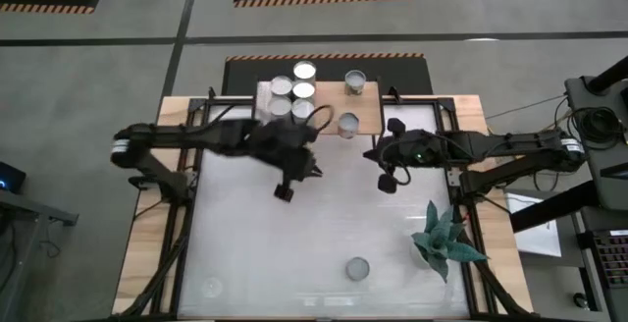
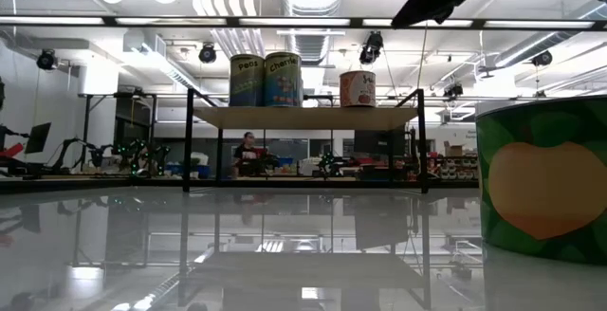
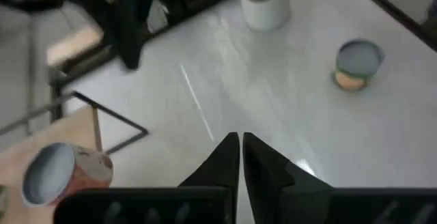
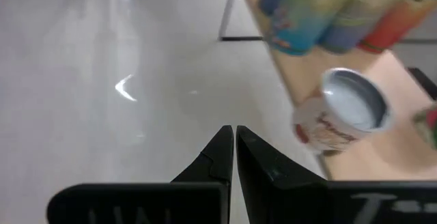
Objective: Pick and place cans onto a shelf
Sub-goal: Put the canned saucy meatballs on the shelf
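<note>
- Left gripper [image 1: 286, 192]: I see it just left of centre in the high view, above the white tabletop; in the left wrist view its two dark fingers [image 3: 220, 164] are pressed together with nothing between them.
- Right gripper [image 1: 388, 183]: I see it right of centre in the high view, near the shelf's right end; its dark fingers [image 4: 213, 157] are also pressed together and empty.
- Light-wood shelf board on thin black legs [image 1: 371, 112]: upper centre of the high view, at the table's far edge; in the low view it spans the middle of the frame.
- Cluster of silver-topped cans [image 1: 292, 94]: five, close together on the shelf's left part.
- Single silver-topped can [image 1: 354, 81]: on the shelf, right of the cluster, apart from it.
- Silver-topped can with red-and-white label [image 1: 347, 124]: at the shelf's near edge, below the single can; it sits close ahead of the right gripper in the right wrist view.
- Lone silver-topped can with green-and-orange label [image 1: 357, 268]: on the tabletop, lower centre of the high view, well apart from the shelf; large at the right edge of the low view.
- Green spiky plant in a white pot [image 1: 444, 241]: lower right of the tabletop.
- White-topped table with wooden edges [image 1: 245, 253]: carries everything above.
</note>
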Action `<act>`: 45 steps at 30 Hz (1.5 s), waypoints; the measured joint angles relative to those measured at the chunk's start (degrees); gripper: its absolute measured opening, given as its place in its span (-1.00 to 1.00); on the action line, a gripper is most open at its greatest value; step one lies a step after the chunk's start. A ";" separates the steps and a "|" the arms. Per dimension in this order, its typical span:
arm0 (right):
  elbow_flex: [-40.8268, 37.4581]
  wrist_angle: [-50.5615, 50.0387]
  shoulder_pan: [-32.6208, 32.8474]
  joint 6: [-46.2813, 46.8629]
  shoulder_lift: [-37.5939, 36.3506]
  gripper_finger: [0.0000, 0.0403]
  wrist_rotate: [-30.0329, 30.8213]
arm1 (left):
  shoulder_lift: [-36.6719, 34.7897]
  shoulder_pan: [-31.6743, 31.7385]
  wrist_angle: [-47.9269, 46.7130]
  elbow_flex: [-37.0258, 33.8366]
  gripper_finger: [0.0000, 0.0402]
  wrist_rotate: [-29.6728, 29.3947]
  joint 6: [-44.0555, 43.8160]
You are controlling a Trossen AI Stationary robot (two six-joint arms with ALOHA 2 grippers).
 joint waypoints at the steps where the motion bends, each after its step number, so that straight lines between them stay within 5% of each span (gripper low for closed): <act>1: 0.50 -0.10 -0.63 0.19 0.70 -0.96 0.68 | -1.74 -1.12 3.59 -3.28 -0.99 -1.74 -0.76; 8: 9.40 -3.40 -7.30 -1.95 7.51 -0.96 0.54 | -13.65 -5.76 26.32 -22.93 -1.00 -18.66 -3.07; 13: 20.21 -11.54 -14.20 -6.33 15.46 -0.96 -1.17 | -20.14 -5.92 36.22 -32.92 -1.00 -19.24 -3.43; 25: 39.57 -26.23 -28.29 -14.10 34.09 -0.96 -22.09 | -26.68 -5.61 40.36 -41.75 -1.00 -19.75 -3.57; 33: 42.26 -28.88 -28.74 -13.23 38.02 -0.96 -21.27 | -25.62 -5.61 39.80 -41.92 -1.00 -19.54 -3.73; 40: 42.48 -29.09 -29.01 -8.35 38.12 -0.96 -6.84 | -24.86 -5.61 39.89 -41.92 -1.00 -19.54 -3.77; 45: 42.48 -30.03 -28.97 -8.28 37.43 -0.96 -5.56 | -24.36 -5.61 39.89 -41.92 -1.00 -19.54 -3.77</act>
